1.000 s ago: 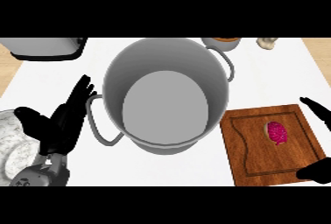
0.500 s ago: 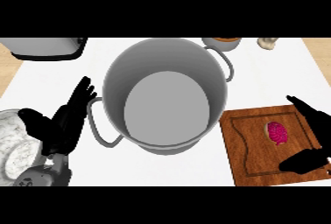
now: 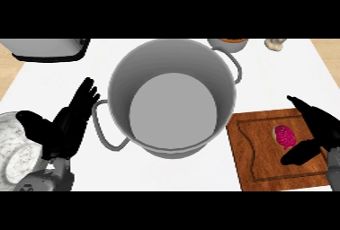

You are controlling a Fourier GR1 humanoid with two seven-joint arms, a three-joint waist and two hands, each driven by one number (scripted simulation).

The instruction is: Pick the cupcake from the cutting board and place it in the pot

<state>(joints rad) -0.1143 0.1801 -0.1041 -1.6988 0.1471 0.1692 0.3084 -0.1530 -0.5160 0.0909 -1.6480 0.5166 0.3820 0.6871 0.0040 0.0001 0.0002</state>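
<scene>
Head view looks steeply down on a white counter, with the big grey pot (image 3: pixel 121 92) in the middle and the wooden cutting board (image 3: pixel 262 170) just beside it at the lower right. The cupcake (image 3: pixel 285 136) (a small pink thing, seen from above) lies on the board's upper part, apart from the pot. The right hand (image 3: pixel 321 126) comes in from the right edge and brackets it: fingers stretched out above and to the right of the cupcake, thumb below it, spread apart with nothing pinched between them. Whether the thumb tip touches the cupcake is hard to say from this angle; it looks just beside it rather than on it. The left hand (image 3: pixel 66 130) rests open on the pot's other side, fingers straight and pointing up, next to the pot's left handle (image 3: pixel 103 128) and beside a speckled plate (image 3: pixel 12 155) at the left edge.

By my reading the step in hand is the reach and grasp; the cupcake is not yet lifted and the pot holds nothing. The next move calls for fingers and thumb to close round the cupcake, then a lift high enough to clear the pot's tall wall before carrying it left over the opening.
</scene>
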